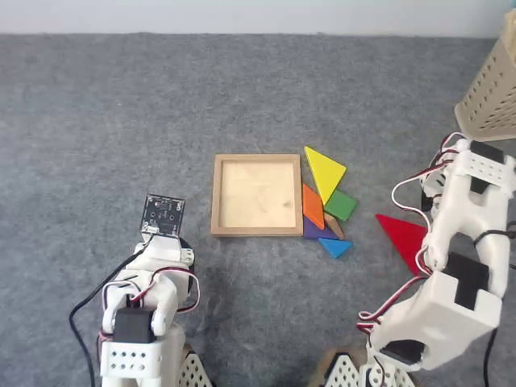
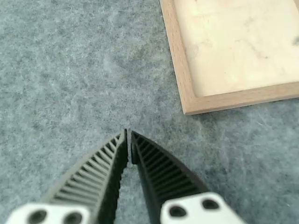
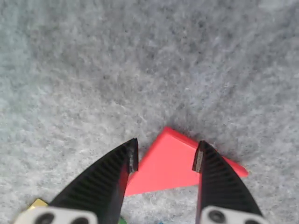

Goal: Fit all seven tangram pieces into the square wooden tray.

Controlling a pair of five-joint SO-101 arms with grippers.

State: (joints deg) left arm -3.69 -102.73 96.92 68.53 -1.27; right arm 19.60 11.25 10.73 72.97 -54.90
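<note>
Right gripper, jaws apart, straddling red triangle.
Lies flat between the jaws, well right of tray, beyond other pieces; left gripper pressed together, empty, near tray's corner, much farther off.

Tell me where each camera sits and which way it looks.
High view: fixed above the grey mat, looking down on the tray, the pieces and both arms.
Left wrist view: on the left arm, looking past the shut left gripper at the mat and a tray corner.
Right wrist view: on the right arm, looking past the open right gripper at the red triangle.
Shared: the tray, high and left wrist; the red triangle, high and right wrist.
</note>
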